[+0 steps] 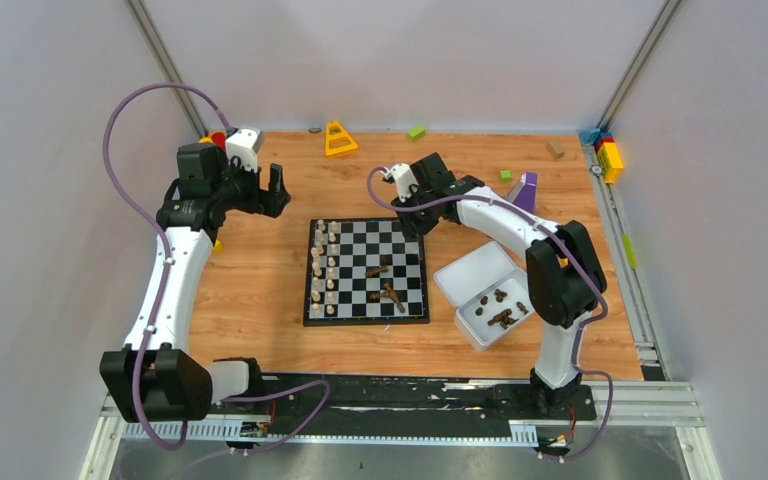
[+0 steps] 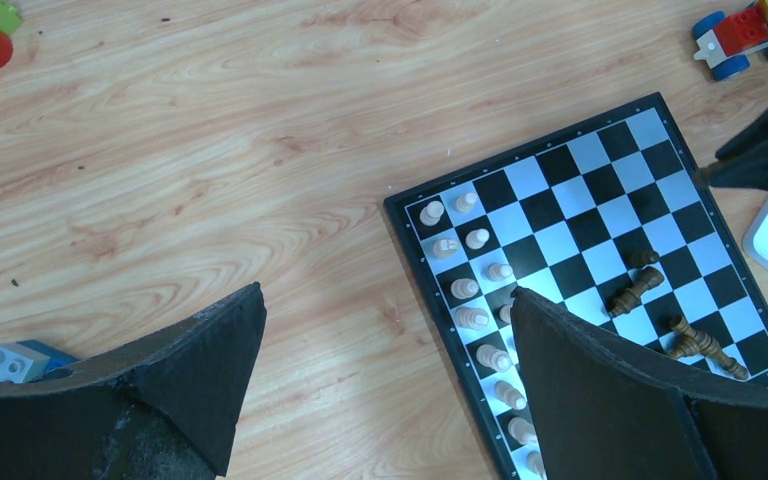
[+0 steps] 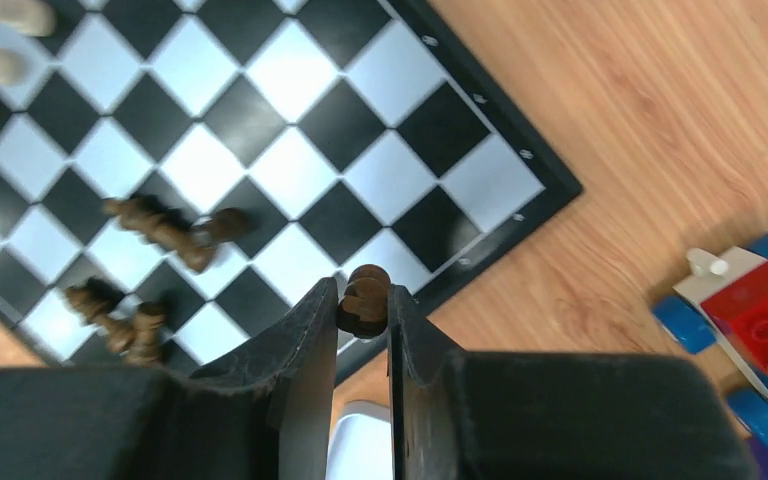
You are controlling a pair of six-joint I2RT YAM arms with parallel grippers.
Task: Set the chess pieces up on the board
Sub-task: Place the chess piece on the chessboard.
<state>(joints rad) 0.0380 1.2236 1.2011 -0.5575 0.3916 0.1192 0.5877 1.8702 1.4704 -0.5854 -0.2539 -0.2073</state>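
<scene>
The board point(image 1: 400, 232) lies mid-table, black and light grey checks. Pale cream pieces point(image 1: 326, 265) stand in two columns along its left side, also in the left wrist view point(image 2: 465, 288). Several dark brown pieces point(image 1: 384, 283) lie toppled on its right half, seen too in the right wrist view point(image 3: 170, 230). My right gripper point(image 3: 363, 300) is shut on a dark brown piece point(image 3: 364, 299) above the board's far right corner point(image 1: 415, 215). My left gripper point(image 2: 385, 310) is open and empty, over bare wood left of the board point(image 1: 278, 192).
A white tray point(image 1: 460, 275) right of the board holds several more dark brown pieces point(image 1: 500, 312). Toy blocks lie along the far edge: yellow point(image 1: 339, 140), green point(image 1: 416, 131), and a coloured stack point(image 1: 608, 155) at far right. A toy car point(image 3: 750, 320) sits by the board corner.
</scene>
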